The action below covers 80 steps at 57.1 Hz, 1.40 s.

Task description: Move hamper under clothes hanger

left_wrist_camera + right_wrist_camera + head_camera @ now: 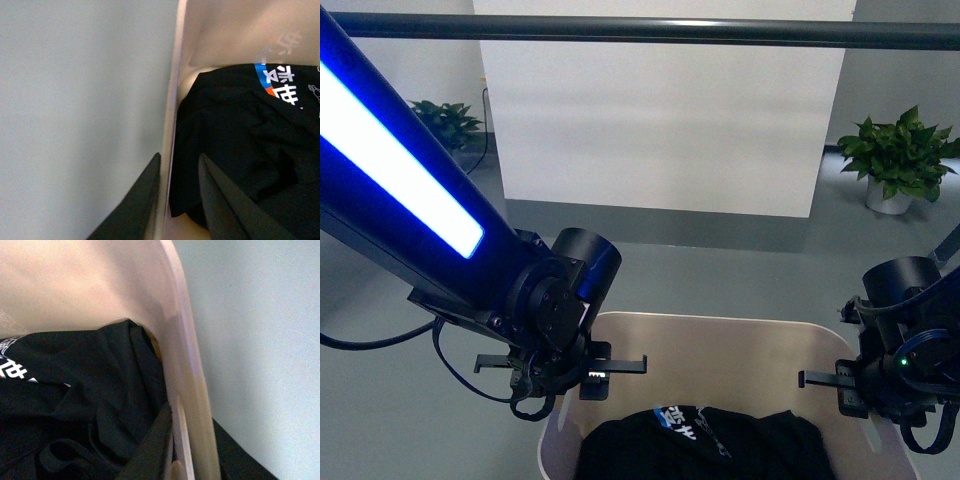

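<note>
Plain grey floor [720,265]. Big white wall panel [660,120] ahead, grey wall [905,75] beside it. Potted plant [898,155] at right, second plant [445,122] at left. Soft, even light.

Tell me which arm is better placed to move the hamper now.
Neither. The left gripper and the right gripper each straddle the rim of the hamper, one on each side, so both should probably move it together.
</note>
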Motion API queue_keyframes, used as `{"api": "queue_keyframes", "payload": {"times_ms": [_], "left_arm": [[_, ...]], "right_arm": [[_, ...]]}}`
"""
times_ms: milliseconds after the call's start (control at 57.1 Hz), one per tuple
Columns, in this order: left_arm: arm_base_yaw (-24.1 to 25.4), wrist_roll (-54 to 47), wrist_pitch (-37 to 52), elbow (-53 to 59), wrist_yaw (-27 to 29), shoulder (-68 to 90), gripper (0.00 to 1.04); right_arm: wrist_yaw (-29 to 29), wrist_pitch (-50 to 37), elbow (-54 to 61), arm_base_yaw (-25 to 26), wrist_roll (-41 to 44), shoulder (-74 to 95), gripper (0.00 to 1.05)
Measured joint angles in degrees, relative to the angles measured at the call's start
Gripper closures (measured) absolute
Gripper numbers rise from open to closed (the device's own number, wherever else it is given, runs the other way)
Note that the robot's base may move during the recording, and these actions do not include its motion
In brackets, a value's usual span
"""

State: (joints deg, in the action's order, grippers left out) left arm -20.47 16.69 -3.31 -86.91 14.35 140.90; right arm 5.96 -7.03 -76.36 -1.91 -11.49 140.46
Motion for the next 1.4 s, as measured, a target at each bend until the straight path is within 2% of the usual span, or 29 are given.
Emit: {"api": "queue_keyframes", "payload": {"times_ms": [88,175,245,368,421,508,824,964,1034,1069,1122,1227,1314,1367,1402], "left_arm": [[-0.3,0.1,-0.1,-0.4,-0.4,0.0,0.57],[-0.5,0.2,-0.2,-0.4,-0.6,-0.5,0.47],[-0.8,0.1,-0.7,-0.8,-0.6,-1.7,0.32],[-0.9,-0.2,-1.3,-1.6,-0.4,-3.7,0.16],[-0.9,-0.4,-1.3,-1.8,-0.4,-5.5,0.06],[-0.9,-0.9,-1.3,-1.9,-0.3,-8.2,0.07],[-0.9,-1.7,3.0,1.0,-0.5,-19.0,0.07],[-1.0,-3.3,7.8,4.5,-0.9,-23.8,0.07],[-0.8,-6.9,20.6,10.3,3.3,-26.5,0.16],[-0.6,-9.1,28.7,14.4,4.3,-28.3,0.21],[-0.2,-11.0,35.9,18.8,4.0,-30.2,0.27],[2.0,-14.0,51.3,31.0,2.6,-36.2,0.43],[4.8,-15.1,57.9,40.9,1.0,-41.7,0.59],[6.4,-15.3,59.7,46.4,0.0,-44.8,0.70],[6.8,-15.4,60.1,48.1,-0.3,-45.7,0.73]], "right_arm": [[0.1,-0.5,0.0,-0.1,-0.5,0.0,0.72],[0.2,-0.6,0.0,-0.1,-0.6,-0.3,0.61],[0.1,-0.6,0.0,-0.1,-0.5,-1.5,0.47],[0.0,-0.5,0.4,0.0,-0.4,-4.5,0.31],[-0.1,-0.4,0.7,0.0,-0.4,-7.1,0.21],[0.0,0.3,1.6,0.2,-0.2,-11.3,0.06],[1.2,-0.6,7.5,0.7,0.6,-26.1,0.08],[2.9,-2.8,10.2,0.7,1.0,-32.2,0.08],[1.2,-7.2,12.1,1.0,1.9,-33.7,0.11],[-1.9,-15.5,15.0,1.3,3.8,-34.5,0.16],[-4.4,-24.0,18.3,1.5,5.9,-35.1,0.21],[-5.7,-42.9,29.1,1.7,8.9,-37.3,0.37],[-5.7,-51.6,37.3,1.8,10.3,-41.4,0.53],[-5.7,-53.5,41.2,1.8,10.8,-44.7,0.63],[-5.7,-53.8,42.3,1.8,10.9,-45.8,0.67]]}}
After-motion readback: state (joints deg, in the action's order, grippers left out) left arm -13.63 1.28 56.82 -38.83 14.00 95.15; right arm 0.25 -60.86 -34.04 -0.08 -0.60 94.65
